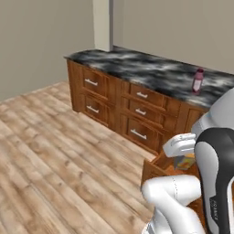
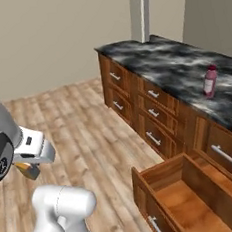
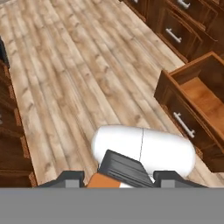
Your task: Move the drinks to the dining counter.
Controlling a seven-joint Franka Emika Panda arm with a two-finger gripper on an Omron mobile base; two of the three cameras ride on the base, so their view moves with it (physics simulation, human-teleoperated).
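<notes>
The white arm with dark joints is folded close over its base, its wrist held low above the floor. The two-finger gripper (image 3: 119, 180) is closed on the small orange-yellow drink carton (image 3: 107, 179); its dark finger tips sit at either side of the carton. From the left base camera the carton (image 1: 185, 162) peeks out just under the white hand; which way its long axis runs cannot be told.

Well beyond the gripper, the maroon-pink bottle with a dark red cap and white label (image 2: 210, 82) stands upright, long axis vertical, on the long black-and-grey marbled stone bench (image 2: 173, 62). Below the bench, a brown wooden drawer (image 2: 182, 197) stands pulled open. Light wood plank floor (image 1: 55, 160) lies beneath the gripper, with plain beige walls (image 2: 55, 38) behind.
</notes>
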